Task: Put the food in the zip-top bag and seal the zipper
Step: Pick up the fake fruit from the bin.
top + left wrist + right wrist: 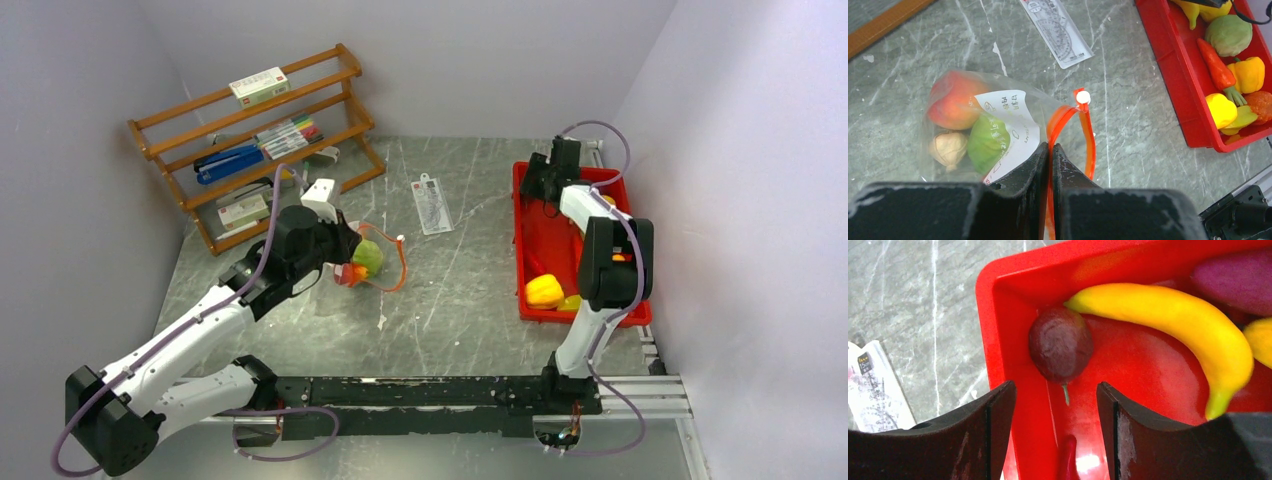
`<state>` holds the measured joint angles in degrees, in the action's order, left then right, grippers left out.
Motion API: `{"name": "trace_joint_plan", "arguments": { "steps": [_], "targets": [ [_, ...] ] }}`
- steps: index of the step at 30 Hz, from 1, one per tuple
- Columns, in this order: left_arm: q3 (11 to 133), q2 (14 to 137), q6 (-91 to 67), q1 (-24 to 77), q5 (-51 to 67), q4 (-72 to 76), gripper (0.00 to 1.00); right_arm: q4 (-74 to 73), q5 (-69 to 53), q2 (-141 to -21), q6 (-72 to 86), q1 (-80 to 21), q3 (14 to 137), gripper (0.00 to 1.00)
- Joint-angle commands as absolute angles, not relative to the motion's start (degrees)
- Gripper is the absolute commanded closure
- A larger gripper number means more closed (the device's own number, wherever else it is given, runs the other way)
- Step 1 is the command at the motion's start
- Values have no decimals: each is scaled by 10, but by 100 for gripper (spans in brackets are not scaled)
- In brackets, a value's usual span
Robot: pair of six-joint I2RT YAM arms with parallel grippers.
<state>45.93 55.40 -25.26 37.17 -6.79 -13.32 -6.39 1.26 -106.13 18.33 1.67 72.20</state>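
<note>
The zip-top bag [973,125] lies on the table with a peach ball [950,102], a green ball [988,142] and a beige ball [948,148] inside. Its mouth is open and the red-orange zipper [1068,117] is looped. My left gripper [1050,150] is shut on the zipper strip; seen from above, the left gripper [345,255] is at the bag [372,262]. My right gripper [1055,395] is open, low over the far left corner of the red tray [998,340], just short of a dark purple ball [1060,344] beside a banana [1173,320]. A red chili tip [1068,460] shows between the fingers.
The red tray [530,230] at the right holds more food, including a yellow pepper [545,290] and a green ball [1228,34]. A flat white printed packet [432,205] lies mid-table. A wooden shelf [260,140] stands at the back left.
</note>
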Motion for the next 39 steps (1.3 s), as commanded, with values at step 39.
{"name": "trace_joint_plan", "arguments": {
  "steps": [39],
  "targets": [
    [450,544,-264,368,-56,-114,93,-10,-86,-1183,144,56,790,50]
  ]
}}
